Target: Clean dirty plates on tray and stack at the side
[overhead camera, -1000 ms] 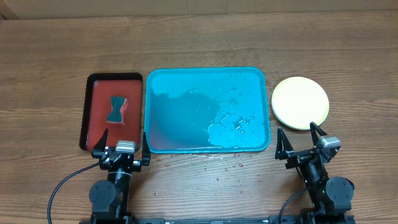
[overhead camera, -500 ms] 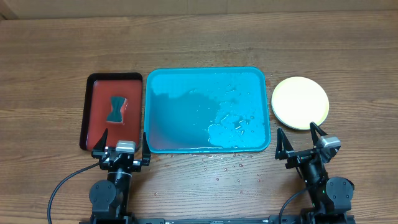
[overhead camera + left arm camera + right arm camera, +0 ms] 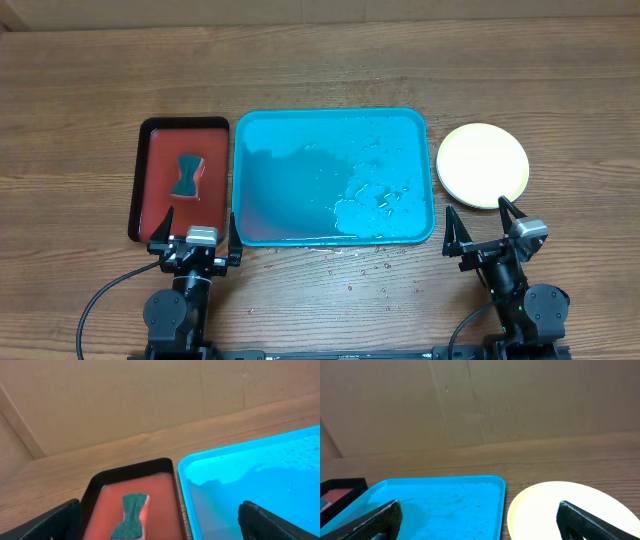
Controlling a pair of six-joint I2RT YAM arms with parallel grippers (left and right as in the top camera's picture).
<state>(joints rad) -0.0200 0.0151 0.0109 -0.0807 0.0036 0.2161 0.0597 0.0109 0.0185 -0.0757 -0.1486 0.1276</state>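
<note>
At the near edge of the table, the left gripper is raised with its two dark fingers spread wide apart and nothing between them. The right gripper is posed the same way at the other side, jaws fully apart and empty.

Water droplets speckle the wood between the two arms, just in front of the tray. This blue tray lies in the middle of the table, past both grippers and between them. Its inside is wet, with a puddle toward its right half, and no plate rests in it.

The left gripper points at the gap where a red tray with a black rim lies just beside the blue tray's left edge. In the left wrist view the blue rim fills the right side and a dark green sponge lies in the red tray.

The plates lie as one round stack on the bare wood just right of the blue tray, directly ahead of the right gripper and close to its fingertips, not touching them. The top face is pale, a lime-green edge shows at the right, and the count cannot be told. In the right wrist view the stack sits between the fingers' line of sight, right of centre. Beyond is a cardboard wall.
</note>
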